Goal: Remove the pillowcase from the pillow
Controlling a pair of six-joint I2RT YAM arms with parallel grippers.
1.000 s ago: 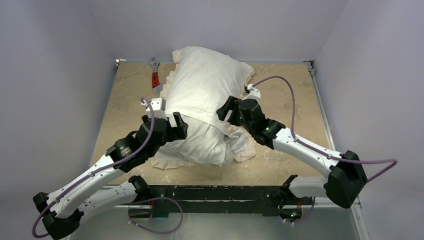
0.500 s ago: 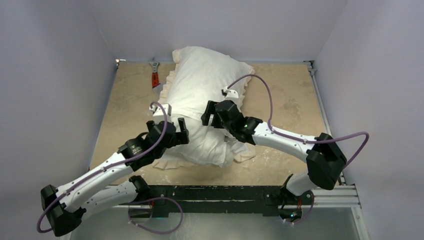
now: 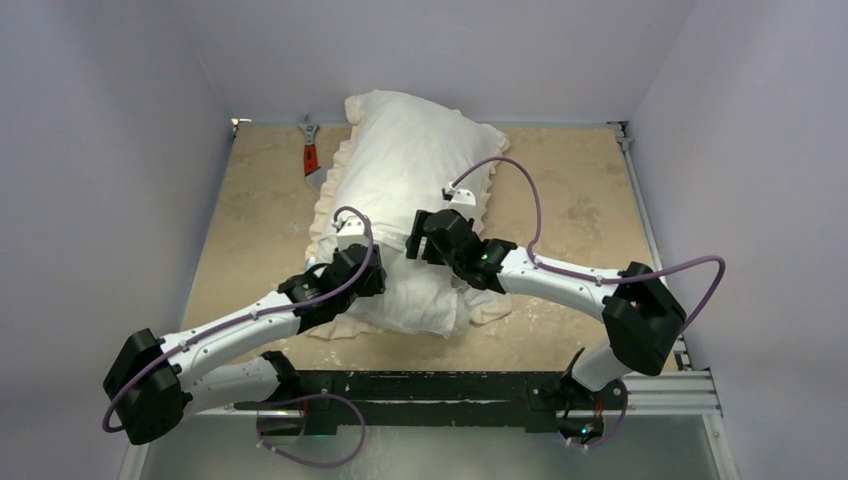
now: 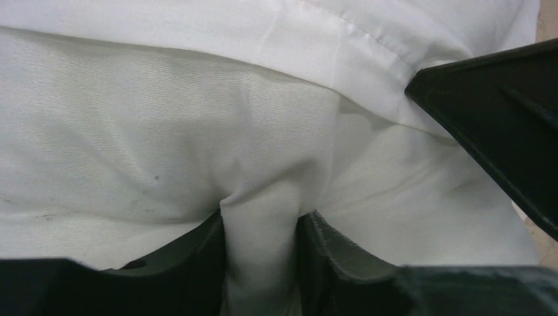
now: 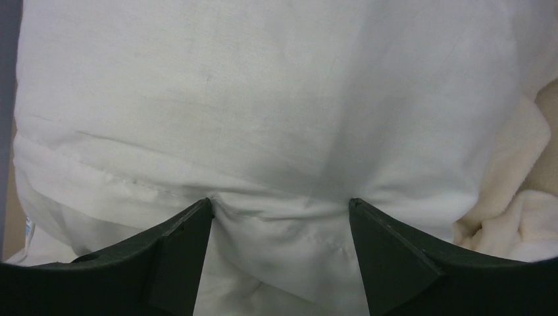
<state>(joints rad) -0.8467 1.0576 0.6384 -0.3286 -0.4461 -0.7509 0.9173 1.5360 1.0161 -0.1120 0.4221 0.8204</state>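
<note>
The pillowcase, white side up with a cream frill, covers the far part of the pillow. The pillow's plain white near end sticks out of it toward the arms. My left gripper is closing on a pinched-up fold of the pillow's speckled fabric, just below the pillowcase hem; the fold fills the left gripper. My right gripper is open, its tips pressed into fabric at the hem of the pillowcase. One right finger shows in the left wrist view.
A red-handled tool lies at the table's far left beside the frill. Grey walls close in the beige table on three sides. Loose cream frill bunches at the right of the pillow's near end.
The left gripper moved right onto the pillow's near end and is closing on a fold of it. The right gripper swung left and settled at the pillowcase hem, still open.
</note>
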